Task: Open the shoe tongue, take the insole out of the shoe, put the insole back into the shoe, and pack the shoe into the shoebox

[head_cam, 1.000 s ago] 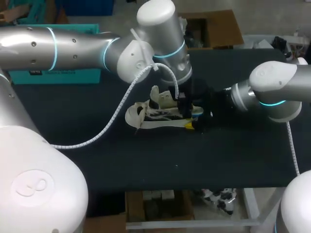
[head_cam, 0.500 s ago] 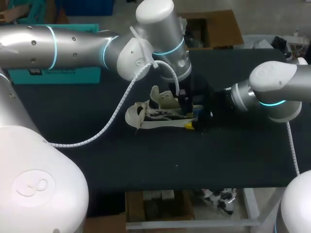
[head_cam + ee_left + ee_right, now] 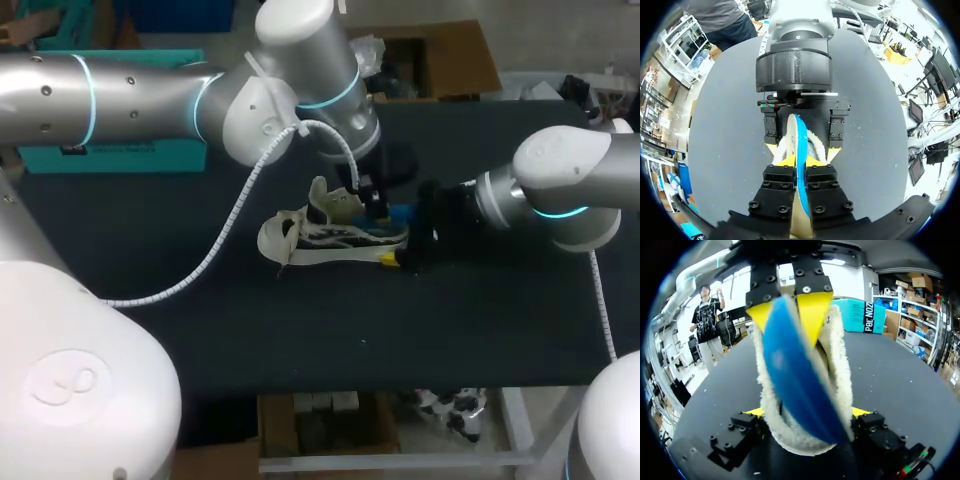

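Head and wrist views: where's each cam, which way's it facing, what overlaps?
Head view: above and behind the robot, looking down on the black table; left arm, right arm enter from the sides.
Left wrist view: on the left wrist, looking past the left gripper, shut on the blue insole, toward the right gripper.
Right wrist view: on the right wrist, looking over the white fleece-lined shoe it grips, at the left gripper.
Shared: wrist views show shoe, insole, both grippers from opposite ends.

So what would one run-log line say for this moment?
step: insole removal | left claw: shut on blue insole, partly out of shoe | right claw: shut on shoe heel
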`<state>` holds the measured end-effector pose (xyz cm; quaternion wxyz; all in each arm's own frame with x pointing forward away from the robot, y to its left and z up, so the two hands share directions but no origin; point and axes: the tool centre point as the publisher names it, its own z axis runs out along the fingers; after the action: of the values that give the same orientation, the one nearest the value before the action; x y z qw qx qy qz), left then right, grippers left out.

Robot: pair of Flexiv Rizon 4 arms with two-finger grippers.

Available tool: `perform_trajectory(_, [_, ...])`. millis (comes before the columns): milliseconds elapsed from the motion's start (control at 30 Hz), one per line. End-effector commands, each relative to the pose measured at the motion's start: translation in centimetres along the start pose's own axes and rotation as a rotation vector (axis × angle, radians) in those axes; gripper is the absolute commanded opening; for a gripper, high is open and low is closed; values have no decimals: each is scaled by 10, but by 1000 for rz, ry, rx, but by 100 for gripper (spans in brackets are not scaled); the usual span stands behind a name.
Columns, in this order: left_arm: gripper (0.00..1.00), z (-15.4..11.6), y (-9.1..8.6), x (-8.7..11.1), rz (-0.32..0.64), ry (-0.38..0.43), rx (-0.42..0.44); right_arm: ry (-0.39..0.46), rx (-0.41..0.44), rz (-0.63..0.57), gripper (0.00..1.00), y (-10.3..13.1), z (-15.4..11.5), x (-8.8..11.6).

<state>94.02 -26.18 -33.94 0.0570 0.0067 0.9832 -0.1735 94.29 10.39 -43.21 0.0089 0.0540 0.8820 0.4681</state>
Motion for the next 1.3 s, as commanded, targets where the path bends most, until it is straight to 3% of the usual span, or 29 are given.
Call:
perform_trajectory(33, [0, -14, 8, 7, 20, 12, 35, 2, -3, -1, 0, -6, 4, 0])
perform_trajectory(233, [0, -46, 9, 26, 78, 55, 123, 2, -3, -1, 0, -6, 4, 0])
perform_trajectory(533, [0, -90, -14, 41, 126, 144, 308, 0, 20, -21, 0, 2, -10, -2])
perform_trajectory(567, [0, -94, -18, 43, 133, 148, 325, -2, 20, -25, 16, 3, -12, -1])
perform_trajectory(600, [0, -98, -22, 46, 136, 151, 342, -3, 20, -26, 44, 3, -14, -1])
perform_trajectory(633, [0, -102, -26, 47, 146, 161, 362, -6, 21, -28, 88, 3, -17, 0])
perform_trajectory(667, [0, -106, -30, 49, 151, 174, 383, -11, 20, -32, 100, 3, -20, 1])
perform_trajectory(1000, [0, -141, -70, 64, 239, 293, 588, -43, 45, -20, 100, -3, -56, 15])
perform_trajectory(1300, [0, -184, -87, 69, 338, 383, 756, -41, 122, -42, 100, 6, -92, 14])
